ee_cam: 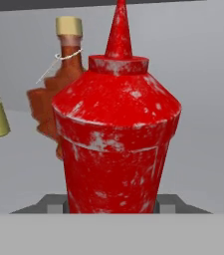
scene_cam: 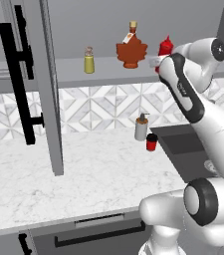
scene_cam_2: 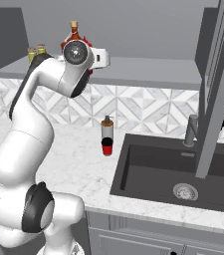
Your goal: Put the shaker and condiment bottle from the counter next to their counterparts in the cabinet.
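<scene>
Hand view: condiment bottle (ee_cam: 116, 149) upright, cone tip pointing up

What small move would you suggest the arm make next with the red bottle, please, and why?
Probably move the condiment bottle further in and left before lowering it onto the cabinet shelf: the end effector holds it upright at shelf height, still in front and to the right of the maple-leaf bottle.
</scene>
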You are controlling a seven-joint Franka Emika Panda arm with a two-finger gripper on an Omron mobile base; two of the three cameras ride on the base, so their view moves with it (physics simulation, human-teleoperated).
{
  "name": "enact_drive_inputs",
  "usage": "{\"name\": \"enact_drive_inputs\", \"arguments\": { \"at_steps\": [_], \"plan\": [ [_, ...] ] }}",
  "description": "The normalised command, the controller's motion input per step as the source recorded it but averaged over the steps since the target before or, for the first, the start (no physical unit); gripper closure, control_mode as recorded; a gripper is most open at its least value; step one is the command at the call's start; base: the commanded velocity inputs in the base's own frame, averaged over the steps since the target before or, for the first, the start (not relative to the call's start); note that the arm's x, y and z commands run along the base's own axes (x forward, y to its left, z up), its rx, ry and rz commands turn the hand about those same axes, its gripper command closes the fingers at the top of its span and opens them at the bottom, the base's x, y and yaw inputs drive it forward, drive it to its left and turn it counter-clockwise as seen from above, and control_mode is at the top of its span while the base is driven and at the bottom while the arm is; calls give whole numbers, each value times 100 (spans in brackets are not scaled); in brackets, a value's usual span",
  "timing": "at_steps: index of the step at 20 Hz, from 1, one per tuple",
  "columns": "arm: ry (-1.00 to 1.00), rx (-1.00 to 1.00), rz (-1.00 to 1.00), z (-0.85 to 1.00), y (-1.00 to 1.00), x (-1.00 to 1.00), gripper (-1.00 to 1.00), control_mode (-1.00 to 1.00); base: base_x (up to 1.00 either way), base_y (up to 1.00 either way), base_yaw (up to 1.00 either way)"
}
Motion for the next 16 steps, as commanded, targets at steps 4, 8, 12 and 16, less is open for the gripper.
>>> {"name": "enact_drive_inputs", "arguments": {
  "at_steps": [4, 8, 12, 16],
  "plan": [
    [0, 4, -7, -4, 1, 69, 100, -100, 0, 0, 0],
    [0, 3, -6, -6, 1, 64, 100, -100, 0, 0, 0],
    [0, 2, -4, -11, 7, 58, 100, -100, 0, 0, 0],
    [2, 0, 0, -24, 19, 39, 100, -100, 0, 0, 0]
  ]
}}
